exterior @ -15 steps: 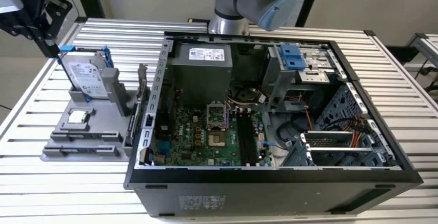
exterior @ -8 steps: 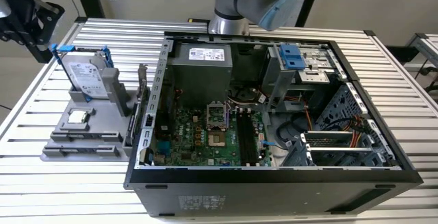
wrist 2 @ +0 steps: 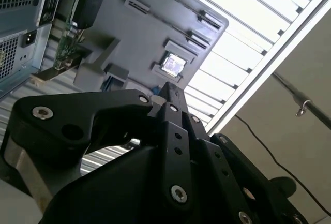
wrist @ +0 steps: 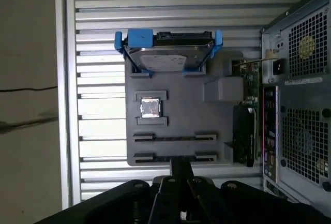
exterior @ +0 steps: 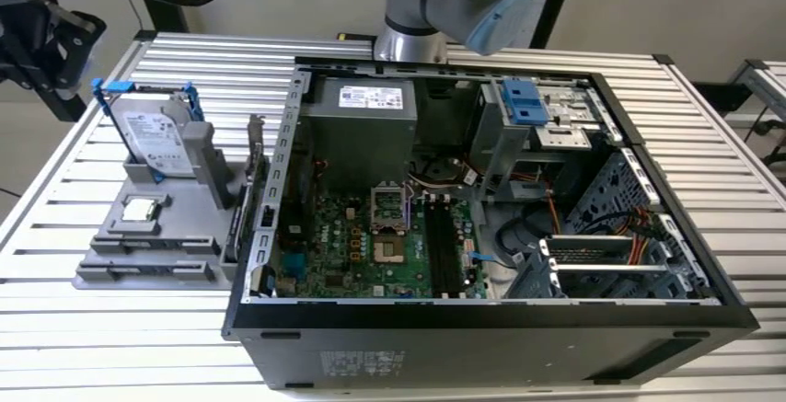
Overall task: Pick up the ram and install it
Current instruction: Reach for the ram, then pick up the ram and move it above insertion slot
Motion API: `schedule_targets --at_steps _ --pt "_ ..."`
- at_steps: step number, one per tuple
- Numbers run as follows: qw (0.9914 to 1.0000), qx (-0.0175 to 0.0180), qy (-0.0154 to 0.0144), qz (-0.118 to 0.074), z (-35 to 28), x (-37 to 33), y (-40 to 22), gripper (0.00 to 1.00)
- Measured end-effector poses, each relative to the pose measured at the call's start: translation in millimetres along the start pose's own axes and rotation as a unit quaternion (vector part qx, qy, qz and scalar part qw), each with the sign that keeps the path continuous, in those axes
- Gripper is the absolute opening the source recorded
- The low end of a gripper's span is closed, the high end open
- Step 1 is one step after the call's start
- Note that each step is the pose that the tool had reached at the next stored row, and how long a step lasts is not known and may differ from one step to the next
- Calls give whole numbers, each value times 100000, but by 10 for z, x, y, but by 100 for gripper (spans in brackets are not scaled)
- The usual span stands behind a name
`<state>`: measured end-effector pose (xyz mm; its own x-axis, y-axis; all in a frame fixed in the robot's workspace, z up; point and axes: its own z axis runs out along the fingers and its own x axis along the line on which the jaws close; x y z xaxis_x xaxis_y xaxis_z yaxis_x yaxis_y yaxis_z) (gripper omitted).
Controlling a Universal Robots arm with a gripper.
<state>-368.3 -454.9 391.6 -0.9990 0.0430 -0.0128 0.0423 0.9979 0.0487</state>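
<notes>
Black gripper point(wrist: 181, 163), fingers closed together, hangs clear of the grey tray point(wrist: 181, 115) carrying a blue-framed hard drive point(wrist: 168, 56) and a silver chip point(wrist: 150, 107).

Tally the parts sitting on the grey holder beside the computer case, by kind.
hard drive, in its blue frame: 1
processor chip: 1
ram stick, on edge in a slot: 2
expansion card, at the holder's edge next to the case: 1
Total on the grey holder: 5
</notes>
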Motion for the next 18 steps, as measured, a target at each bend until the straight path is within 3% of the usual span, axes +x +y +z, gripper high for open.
schedule_targets --at_steps 18 --pt "99999 -4 22 -424 -10 0 -234 0"
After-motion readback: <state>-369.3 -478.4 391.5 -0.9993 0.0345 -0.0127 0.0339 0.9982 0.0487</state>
